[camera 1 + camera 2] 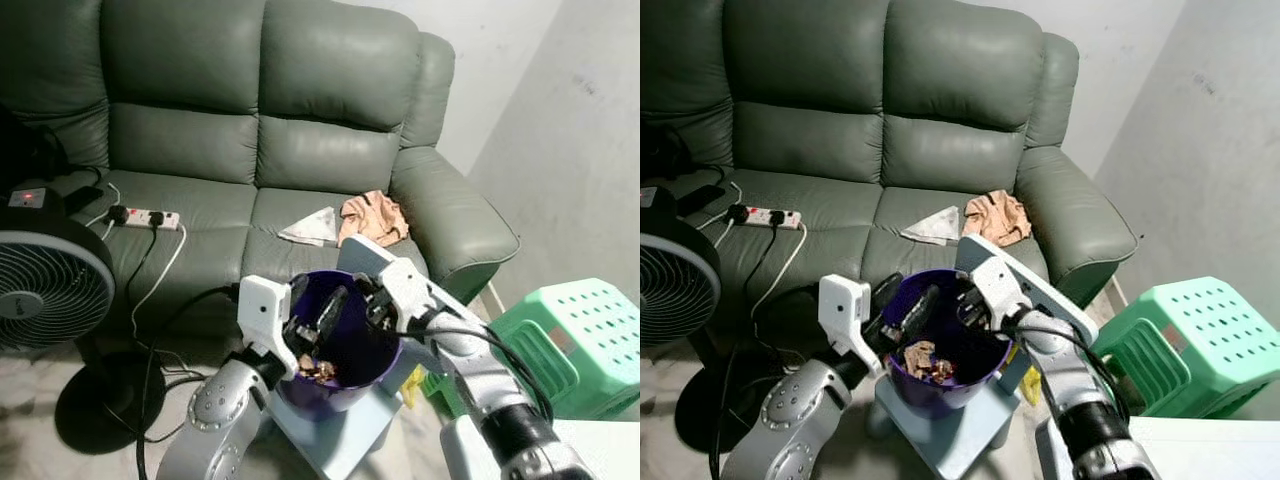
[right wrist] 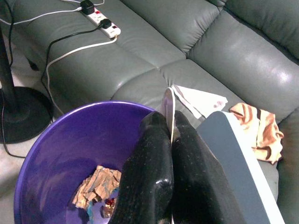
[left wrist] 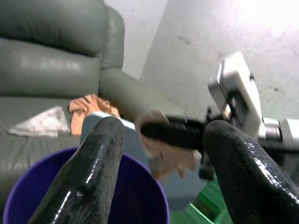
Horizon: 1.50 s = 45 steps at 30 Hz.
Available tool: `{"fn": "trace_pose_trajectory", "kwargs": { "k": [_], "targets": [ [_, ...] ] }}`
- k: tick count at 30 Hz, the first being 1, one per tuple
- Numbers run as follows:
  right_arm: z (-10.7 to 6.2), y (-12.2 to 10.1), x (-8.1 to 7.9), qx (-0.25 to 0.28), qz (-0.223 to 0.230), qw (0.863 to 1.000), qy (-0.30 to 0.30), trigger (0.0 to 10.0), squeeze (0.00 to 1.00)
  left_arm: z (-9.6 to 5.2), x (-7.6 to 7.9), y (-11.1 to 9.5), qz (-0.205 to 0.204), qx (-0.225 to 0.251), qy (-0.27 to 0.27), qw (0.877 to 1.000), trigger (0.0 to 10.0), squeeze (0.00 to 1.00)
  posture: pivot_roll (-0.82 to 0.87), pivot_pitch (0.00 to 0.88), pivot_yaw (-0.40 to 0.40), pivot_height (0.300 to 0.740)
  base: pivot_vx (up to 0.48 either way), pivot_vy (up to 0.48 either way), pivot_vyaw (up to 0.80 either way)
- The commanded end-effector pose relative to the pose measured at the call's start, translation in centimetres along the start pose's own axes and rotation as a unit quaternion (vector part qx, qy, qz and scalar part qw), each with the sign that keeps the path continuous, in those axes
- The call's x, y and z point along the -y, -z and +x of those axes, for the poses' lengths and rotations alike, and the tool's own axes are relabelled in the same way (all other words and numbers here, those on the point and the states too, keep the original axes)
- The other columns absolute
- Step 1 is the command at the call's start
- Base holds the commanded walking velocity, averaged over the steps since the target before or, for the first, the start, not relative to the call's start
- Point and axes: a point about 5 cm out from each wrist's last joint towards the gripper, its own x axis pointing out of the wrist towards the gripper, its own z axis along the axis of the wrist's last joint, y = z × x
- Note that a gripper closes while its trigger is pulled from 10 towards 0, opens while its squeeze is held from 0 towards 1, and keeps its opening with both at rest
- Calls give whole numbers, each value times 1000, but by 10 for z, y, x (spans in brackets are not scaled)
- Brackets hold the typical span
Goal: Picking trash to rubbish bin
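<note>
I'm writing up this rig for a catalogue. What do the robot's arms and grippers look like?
Both arms are silver metal with rounded joints. The left gripper sits behind a white boxy wrist housing; the right gripper has a similar white and grey housing, with black cables looping along its forearm and a black cuff lower down. Each gripper has two long, glossy black fingers with rounded tips.

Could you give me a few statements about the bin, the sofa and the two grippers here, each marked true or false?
1. The purple bin already holds crumpled trash. True.
2. The right gripper is wide open. False: its fingers are pinched on a thin pale scrap.
3. The left gripper is open over the bin. True.
4. The power strip lies on the floor. False: it lies on the sofa.
5. The stool is green. True.
</note>
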Motion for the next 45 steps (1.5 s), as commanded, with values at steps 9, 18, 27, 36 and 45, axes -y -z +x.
{"fn": "trace_pose_trajectory", "kwargs": {
  "k": [9,18,27,36,45],
  "targets": [
    [7,0,4,-15,-20,999,-23,10000,0,-23,13,13,-28,-33,-26,999,10000,0,88,76,-205,740,0,0,0],
    [8,8,-1,-43,-40,996,-60,10000,0,-34,21,8,-51,-23,-49,997,10000,0,104,119,-248,740,0,0,0],
    [15,11,-15,-62,-71,991,-95,10000,0,-36,27,2,-57,-13,-60,996,10000,0,125,131,-274,740,0,0,0],
    [29,-5,-37,-16,1,994,-111,10000,0,-35,27,-2,-59,-6,-72,996,10000,0,139,135,-282,740,0,0,0],
    [38,-25,-46,54,102,992,-46,10000,0,-32,27,-3,-63,-3,-69,996,10000,0,131,136,-279,740,0,0,0]
  ]
}}
